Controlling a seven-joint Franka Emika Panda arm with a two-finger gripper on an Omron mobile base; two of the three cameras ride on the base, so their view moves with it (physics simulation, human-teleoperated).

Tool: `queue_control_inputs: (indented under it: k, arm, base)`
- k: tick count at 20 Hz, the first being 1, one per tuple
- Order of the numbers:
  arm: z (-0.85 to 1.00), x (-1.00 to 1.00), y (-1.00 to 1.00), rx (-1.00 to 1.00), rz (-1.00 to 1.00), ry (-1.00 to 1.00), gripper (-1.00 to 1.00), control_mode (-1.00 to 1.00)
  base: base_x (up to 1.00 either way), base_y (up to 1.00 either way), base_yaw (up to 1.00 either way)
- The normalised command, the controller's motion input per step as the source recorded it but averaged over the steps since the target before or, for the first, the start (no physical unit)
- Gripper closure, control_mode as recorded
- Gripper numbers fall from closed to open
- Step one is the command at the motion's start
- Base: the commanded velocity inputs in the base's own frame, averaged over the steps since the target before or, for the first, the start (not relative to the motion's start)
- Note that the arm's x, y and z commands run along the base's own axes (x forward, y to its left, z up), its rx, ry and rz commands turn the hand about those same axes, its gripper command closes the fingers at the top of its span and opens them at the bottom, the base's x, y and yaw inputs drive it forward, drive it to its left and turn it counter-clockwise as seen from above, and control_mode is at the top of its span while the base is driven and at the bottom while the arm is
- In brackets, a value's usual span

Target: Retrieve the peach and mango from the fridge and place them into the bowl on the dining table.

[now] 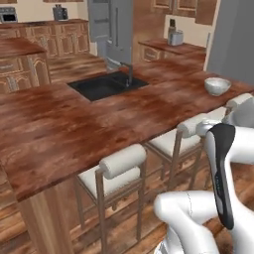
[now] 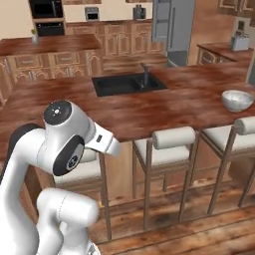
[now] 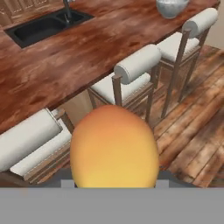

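end effector (image 3: pixel 113 186) grips the mango (image 3: pixel 113 148), carrying it; next, reach to the bowl (image 3: pixel 171 7) at one o'clock on the counter (image 3: pixel 65 61).

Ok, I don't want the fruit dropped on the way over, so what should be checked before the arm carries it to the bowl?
1. Mango in the gripper: ok, it sits close before the hand camera, above the stools.
2. Fingers around it: ok, their tips show on both sides.
3. Bowl upright on the dining table: ok, near the right end.
4. Peach already in the bowl: cannot tell, its inside is hidden.
5. Tabletop between sink and bowl: ok, bare wood.
6. Stools in the way: ok, they sit along the table edge.
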Motion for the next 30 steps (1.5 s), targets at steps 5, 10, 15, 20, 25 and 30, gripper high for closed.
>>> queue_control_inputs:
  k: [5,10,15,20,25,30]
  arm:
    - [0.00,0.00,0.00,0.00,0.00,0.00,1.00,1.00]
    - [0.00,0.00,0.00,0.00,0.00,0.00,1.00,1.00]
    - [0.00,0.00,0.00,0.00,0.00,0.00,1.00,1.00]
    - [0.00,0.00,0.00,0.00,0.00,0.00,1.00,1.00]
    - [0.00,0.00,0.00,0.00,0.00,0.00,1.00,1.00]
    - [0.00,0.00,0.00,0.00,0.00,0.00,1.00,1.00]
  base:
    - [-0.53,-0.67,0.22]
    - [0.41,-0.99,0.21]
    - [0.82,-1.00,0.23]
    - [0.63,-1.00,0.24]
    - [0.47,-1.00,0.24]
    - [0.42,-1.00,0.23]
